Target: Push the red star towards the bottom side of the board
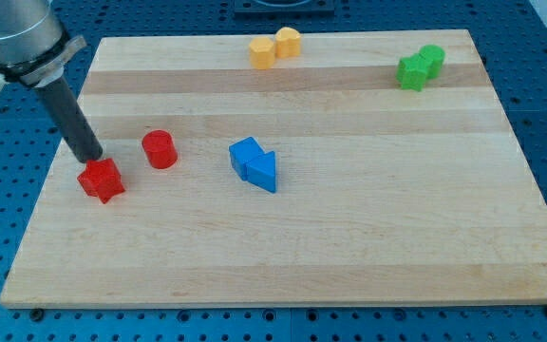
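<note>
Where my tip (94, 158) meets board, red star (101, 180) touches, toward view's bottom; no hand fitted.

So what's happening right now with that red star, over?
My tip at the red star's top edge, touching or nearly. Star near the board's left side. Path toward the bottom edge unobstructed. Red cylinder beside it, out of line.

My dark rod slants down from the view's top left, my tip (93, 158) resting low.

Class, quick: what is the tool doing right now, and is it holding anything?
My tip: holds nothing; a bare rod with no jaws, set at the red star's top edge, apparently touching.
</note>
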`<state>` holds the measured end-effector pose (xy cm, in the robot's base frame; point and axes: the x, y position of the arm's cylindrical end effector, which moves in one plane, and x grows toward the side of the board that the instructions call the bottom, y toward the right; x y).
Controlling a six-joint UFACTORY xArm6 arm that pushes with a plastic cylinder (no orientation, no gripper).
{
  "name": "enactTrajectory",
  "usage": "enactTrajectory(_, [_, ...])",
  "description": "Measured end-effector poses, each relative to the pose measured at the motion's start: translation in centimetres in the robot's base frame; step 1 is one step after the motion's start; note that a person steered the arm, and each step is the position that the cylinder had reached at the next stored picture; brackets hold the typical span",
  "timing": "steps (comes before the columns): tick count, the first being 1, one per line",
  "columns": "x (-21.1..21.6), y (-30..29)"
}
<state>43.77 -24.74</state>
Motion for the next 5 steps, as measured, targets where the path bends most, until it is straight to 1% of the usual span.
enactTrajectory(1, [3.3, 0.9])
enactTrajectory(2, [3.6, 1.1])
enactTrajectory(3, [5.5, 1.3])
enactTrajectory(4, [6.2, 1.3])
enactTrajectory(5, [1.9, 1.7])
